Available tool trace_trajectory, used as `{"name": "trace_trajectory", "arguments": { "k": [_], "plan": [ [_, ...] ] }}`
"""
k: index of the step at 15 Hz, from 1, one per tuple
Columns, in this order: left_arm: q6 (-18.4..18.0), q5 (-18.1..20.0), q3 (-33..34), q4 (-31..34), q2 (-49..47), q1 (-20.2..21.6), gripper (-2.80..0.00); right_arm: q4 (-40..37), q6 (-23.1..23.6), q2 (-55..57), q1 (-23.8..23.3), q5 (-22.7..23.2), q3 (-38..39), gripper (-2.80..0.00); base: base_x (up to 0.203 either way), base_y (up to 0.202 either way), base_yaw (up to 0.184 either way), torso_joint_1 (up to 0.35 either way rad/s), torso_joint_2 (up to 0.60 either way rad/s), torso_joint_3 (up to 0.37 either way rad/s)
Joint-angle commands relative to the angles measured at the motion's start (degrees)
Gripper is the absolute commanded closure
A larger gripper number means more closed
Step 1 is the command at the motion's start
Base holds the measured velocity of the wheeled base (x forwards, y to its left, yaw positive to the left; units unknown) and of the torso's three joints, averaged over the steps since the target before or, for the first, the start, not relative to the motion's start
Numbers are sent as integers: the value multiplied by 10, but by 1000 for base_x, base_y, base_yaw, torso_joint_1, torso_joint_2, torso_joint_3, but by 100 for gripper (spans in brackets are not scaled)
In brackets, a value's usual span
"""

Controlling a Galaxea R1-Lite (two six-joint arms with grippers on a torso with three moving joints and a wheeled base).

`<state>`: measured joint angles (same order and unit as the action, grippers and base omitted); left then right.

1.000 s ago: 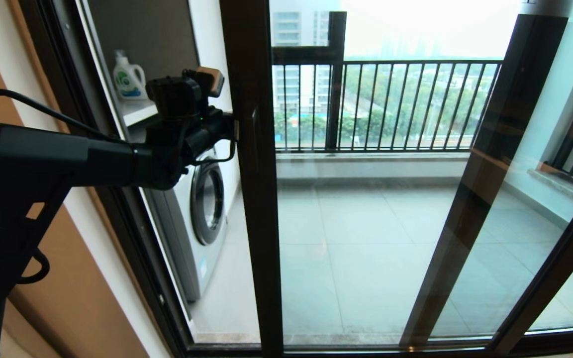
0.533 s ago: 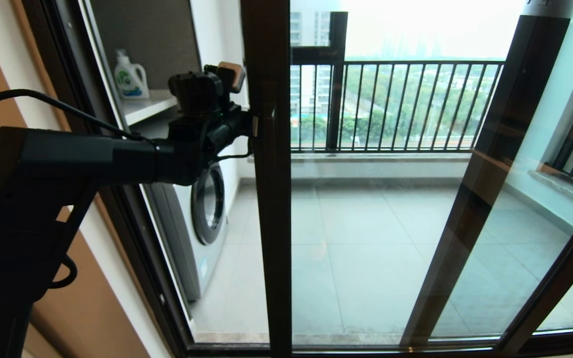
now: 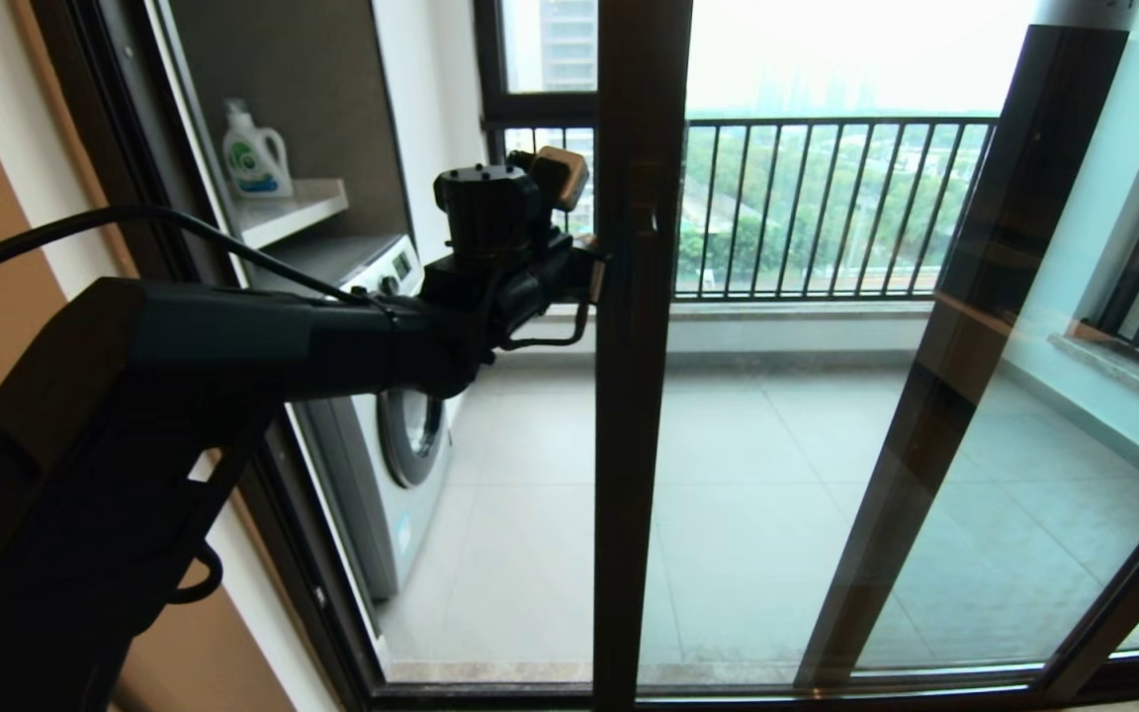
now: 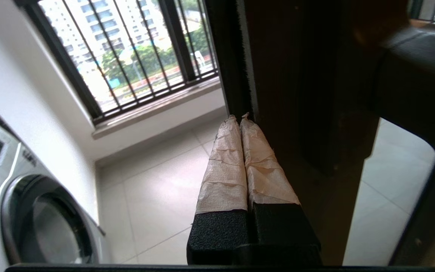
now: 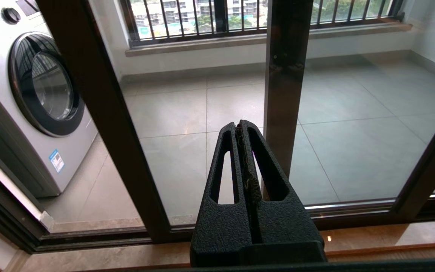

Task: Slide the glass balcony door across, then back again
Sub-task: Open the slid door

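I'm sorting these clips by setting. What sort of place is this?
Most likely a high-rise flat, at the sliding glass balcony door onto a tiled laundry balcony. A washing machine stands outside under a shelf holding a detergent bottle, and a black-barred railing overlooks trees and towers.

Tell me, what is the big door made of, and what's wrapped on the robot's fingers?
The glass balcony door looks like clear glass: the balcony tiles show straight through it. Its frame seems to be dark brown metal with a slight sheen. The left gripper's fingers are wrapped in something pale and crinkly, probably cloth or paper tape, over black textured plastic.
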<state>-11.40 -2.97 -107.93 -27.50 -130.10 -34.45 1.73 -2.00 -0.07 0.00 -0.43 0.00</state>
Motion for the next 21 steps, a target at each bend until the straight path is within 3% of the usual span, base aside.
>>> {"name": "trace_trajectory", "arguments": {
  "k": [1, 4, 8, 11, 15, 18, 21],
  "plan": [
    [0, -5, -19, -4, -15, -11, 0, 0, 0, 1, 0, 0, 6, 0, 0, 0, 0, 0, 0, 0],
    [4, -9, -5, -7, -1, -11, 0, 0, 0, 1, 0, 0, 6, 0, 0, 0, 0, 0, 0, 0],
    [18, -7, 91, -10, 68, 7, 0, 0, 0, 1, 0, 0, 7, 0, 0, 0, 0, 0, 0, 0],
    [44, -3, 271, -68, 165, 43, 0, 0, 0, 1, 0, 0, 7, 0, 0, 0, 0, 0, 0, 0],
    [61, 8, 478, -142, 369, 134, 0, 0, 0, 1, 0, 0, 6, 0, 0, 0, 0, 0, 0, 0],
    [71, 8, 596, -112, 554, 153, 0, 0, 0, 1, 0, 0, 6, 0, 0, 0, 0, 0, 0, 0],
    [80, 6, 660, 3, 758, 160, 0, 0, 0, 1, 0, 0, 6, 0, 0, 0, 0, 0, 0, 0]
  ]
}}
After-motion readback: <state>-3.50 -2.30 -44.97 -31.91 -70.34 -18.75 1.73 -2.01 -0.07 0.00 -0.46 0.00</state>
